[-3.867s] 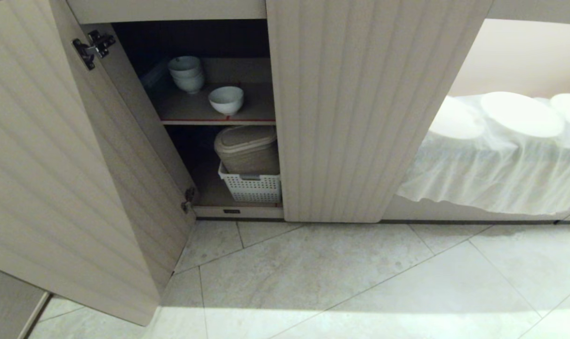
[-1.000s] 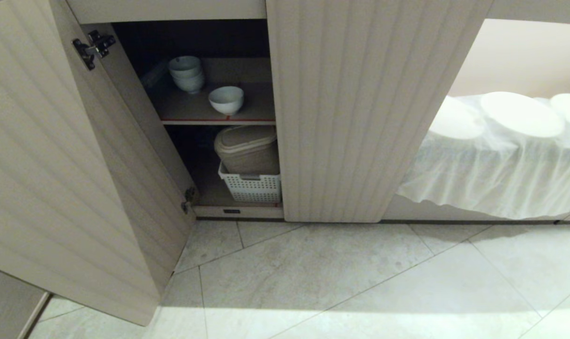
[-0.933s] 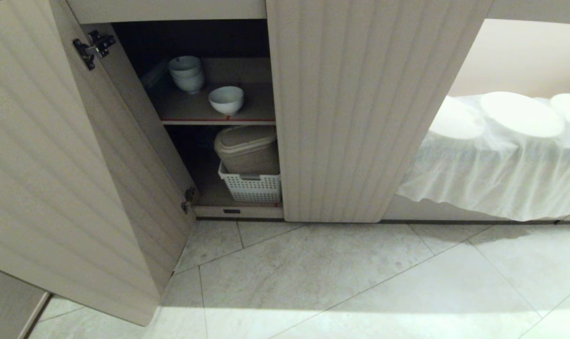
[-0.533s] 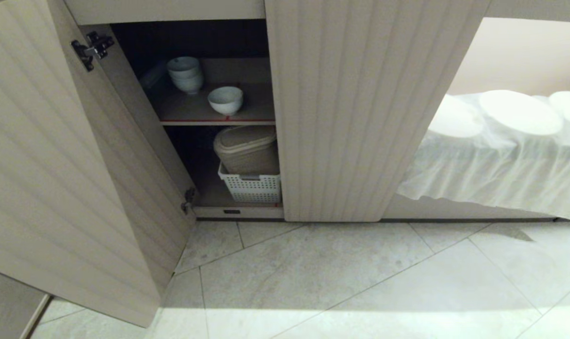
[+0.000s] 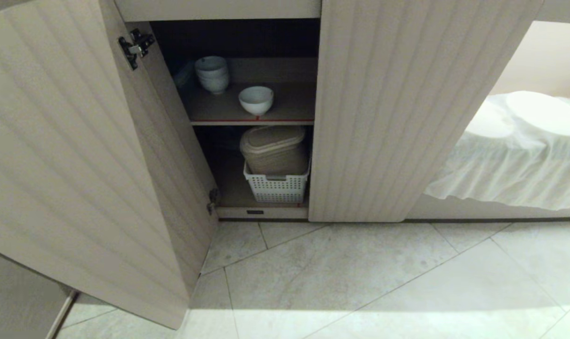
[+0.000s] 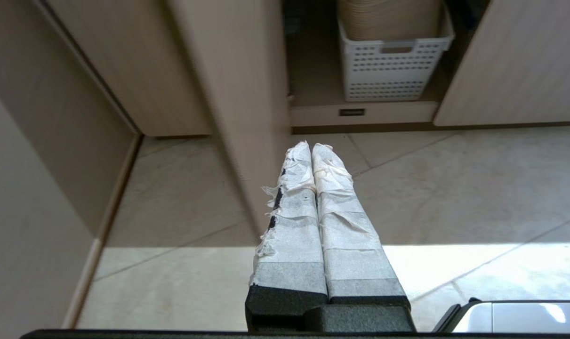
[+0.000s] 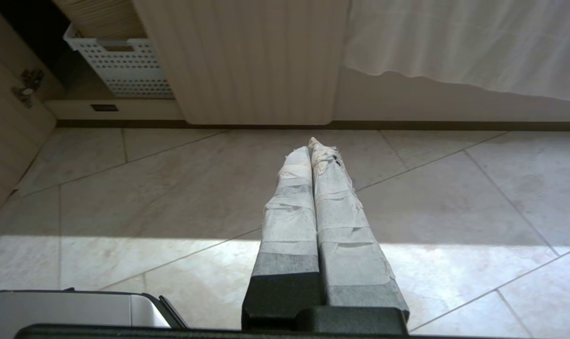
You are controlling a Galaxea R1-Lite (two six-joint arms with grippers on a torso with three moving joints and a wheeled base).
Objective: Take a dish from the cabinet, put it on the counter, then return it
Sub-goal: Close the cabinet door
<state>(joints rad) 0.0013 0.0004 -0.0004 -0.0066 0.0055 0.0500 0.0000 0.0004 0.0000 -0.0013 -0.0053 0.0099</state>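
no legible writing; a small dark label plate (image 5: 255,212) on the cabinet's base rail is unreadable.

floor (image 5: 383,278): pale marbled tiles with diagonal joints, a sunlit band nearest the robot.

cabinet (image 5: 383,117): pale beige, fluted doors, left door (image 5: 77,165) swung open on metal hinges, shelf edge red-striped.

dish (image 5: 256,100): white bowl, upright, mouth up, axis vertical, on the upper shelf, well ahead of and above both jaws.

stack of bowls (image 5: 212,74): behind the dish, apart from it.

lower shelf: beige lidded bin (image 5: 274,149) in a white perforated basket (image 5: 277,188).

white cloth (image 5: 515,165): draped to the right of the cabinet.

left gripper (image 6: 311,149), right gripper (image 7: 310,145): jaws pressed together, holding nothing, over the floor short of the cabinet.
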